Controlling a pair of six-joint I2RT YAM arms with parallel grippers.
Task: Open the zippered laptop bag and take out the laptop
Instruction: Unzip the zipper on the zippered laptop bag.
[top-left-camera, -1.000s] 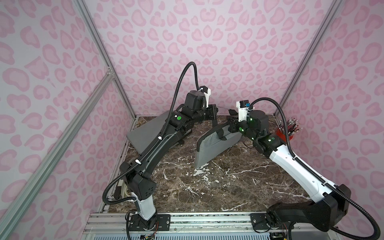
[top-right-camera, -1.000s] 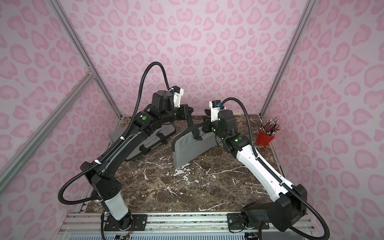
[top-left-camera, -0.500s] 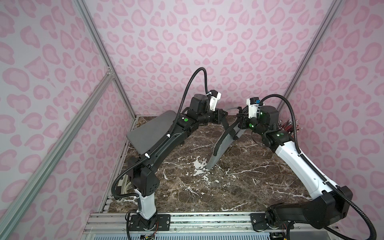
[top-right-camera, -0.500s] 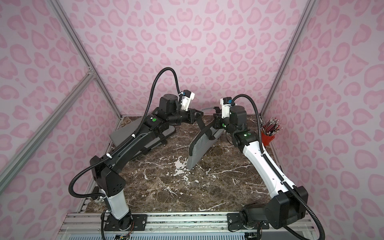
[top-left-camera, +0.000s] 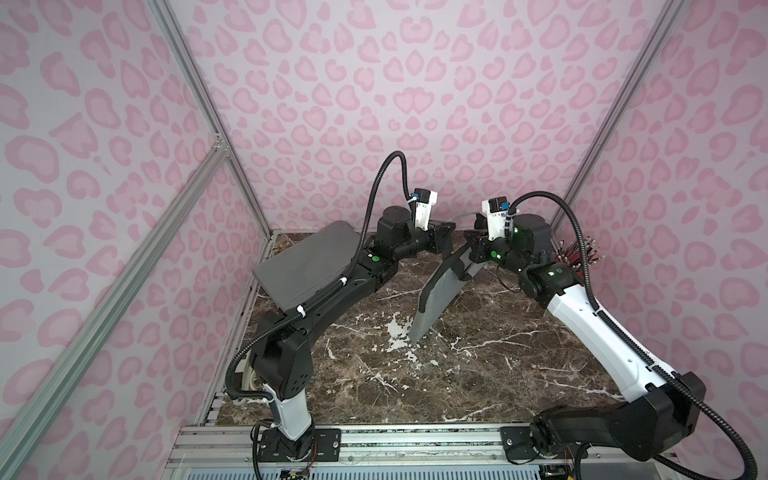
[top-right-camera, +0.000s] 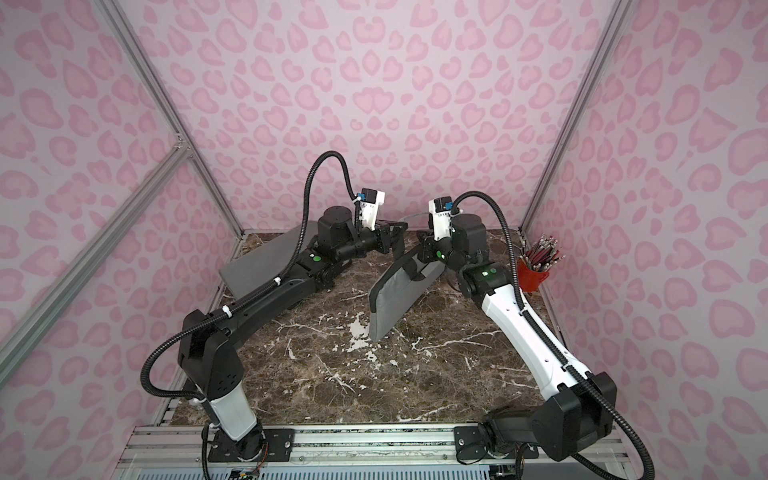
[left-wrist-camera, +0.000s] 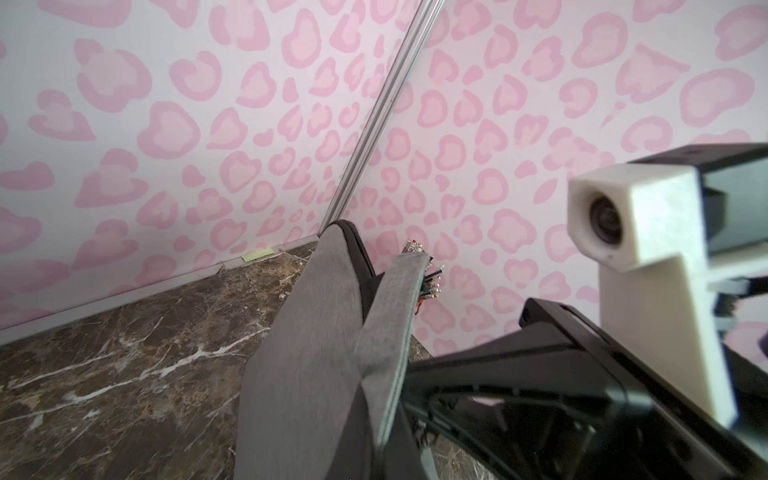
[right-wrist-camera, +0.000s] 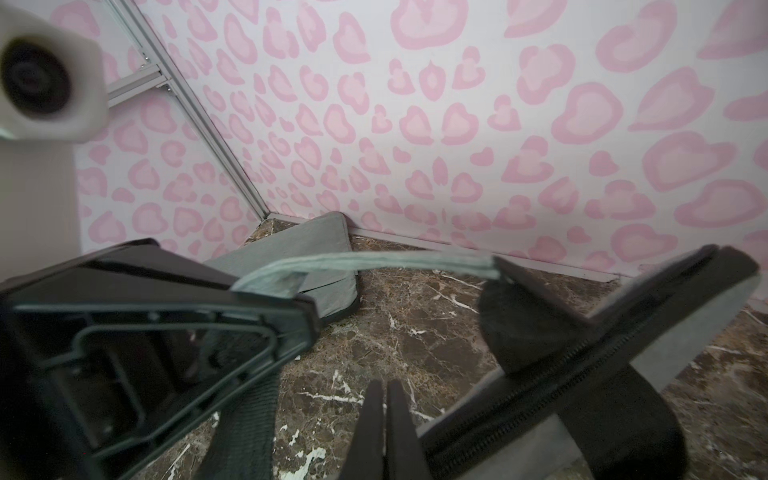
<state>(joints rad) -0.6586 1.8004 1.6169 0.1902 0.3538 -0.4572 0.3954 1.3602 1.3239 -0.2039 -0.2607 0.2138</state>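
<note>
Raised on a slant above the brown, white-veined marble tabletop (top-left-camera: 457, 374), lower corner down on the stone near the middle by the look of both top views: a grey fabric laptop bag (top-left-camera: 436, 299), edged with a black zip and crossed by a black handle. Held at its upper end from two sides. Clenched with the left gripper (right-wrist-camera: 305, 305) on a pale grey fabric strip (right-wrist-camera: 374, 262) running across to the bag's rim; pinched with the right gripper (right-wrist-camera: 384, 390) at the black zipped edge, fingers (right-wrist-camera: 370, 415) pressed flat together. Lying flat in the rear left corner, partly under the left arm and well apart from the bag: a flat grey rounded-corner slab (top-right-camera: 264, 259), perhaps the laptop, though not certain. Standing in the rear right corner: a red cup of pencils (top-right-camera: 536, 278). Stuck at the foot of a wall: a pale green tape scrap (left-wrist-camera: 257, 254), any print on it too small to read.
</note>
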